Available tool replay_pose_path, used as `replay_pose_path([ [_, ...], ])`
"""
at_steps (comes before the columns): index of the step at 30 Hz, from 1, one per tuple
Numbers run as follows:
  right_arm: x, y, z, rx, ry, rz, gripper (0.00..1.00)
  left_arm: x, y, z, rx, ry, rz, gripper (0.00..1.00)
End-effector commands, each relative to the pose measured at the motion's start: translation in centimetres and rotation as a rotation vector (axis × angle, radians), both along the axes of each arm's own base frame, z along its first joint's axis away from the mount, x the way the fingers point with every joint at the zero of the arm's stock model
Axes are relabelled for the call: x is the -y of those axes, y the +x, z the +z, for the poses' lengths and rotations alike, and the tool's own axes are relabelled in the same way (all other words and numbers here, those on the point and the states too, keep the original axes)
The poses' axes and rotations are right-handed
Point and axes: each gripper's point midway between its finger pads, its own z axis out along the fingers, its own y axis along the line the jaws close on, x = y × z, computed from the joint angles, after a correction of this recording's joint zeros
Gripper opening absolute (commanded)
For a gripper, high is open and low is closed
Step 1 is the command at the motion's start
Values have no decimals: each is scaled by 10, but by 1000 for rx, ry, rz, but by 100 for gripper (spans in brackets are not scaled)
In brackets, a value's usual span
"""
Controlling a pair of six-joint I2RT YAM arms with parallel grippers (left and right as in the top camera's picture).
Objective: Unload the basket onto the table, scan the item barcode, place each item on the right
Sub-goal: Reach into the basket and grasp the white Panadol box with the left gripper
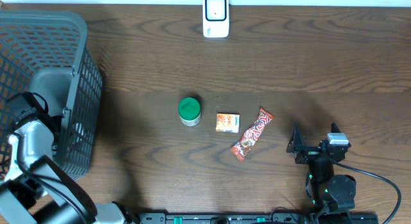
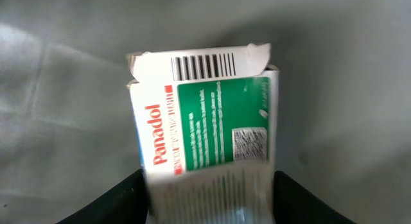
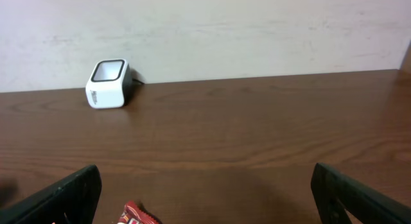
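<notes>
From above, the Panadol box could hardly be made out: the left arm reached in over the near rim of the grey mesh basket at the left edge of the table, and the mesh hid what it carried. The left wrist camera showed it plainly. The Panadol box stood between the fingers of the left tool, its open top flap with the barcode facing the lens. The fingers lay close along both sides, but I could not tell whether they gripped it. The right arm sat folded at the near right, with the right tool spread wide and empty. It pointed far across the table toward the white scanner. Mid-table lay a green-lidded jar, a small orange packet and a red candy bar.
</notes>
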Motion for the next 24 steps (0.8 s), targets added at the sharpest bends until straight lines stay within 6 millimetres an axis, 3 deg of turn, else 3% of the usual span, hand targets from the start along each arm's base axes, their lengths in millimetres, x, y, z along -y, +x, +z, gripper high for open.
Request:
replay_pose_path([
  [1, -2, 0, 0, -1, -6, 7, 99, -13, 20, 58, 118, 126, -109, 62],
  [9, -2, 0, 0, -1, -6, 7, 99, -13, 20, 191, 381, 396, -152, 62],
  [12, -2, 0, 0, -1, -6, 7, 99, -8, 10, 218, 413, 470, -175, 67],
  [15, -2, 0, 0, -1, -6, 7, 99, -7, -2, 202, 335, 441, -157, 93],
  [16, -2, 0, 0, -1, -6, 7, 99, -7, -2, 197, 319, 430, -156, 97],
  [24, -2, 0, 0, -1, -6, 7, 99, -15, 9, 117, 122, 251, -188, 97],
])
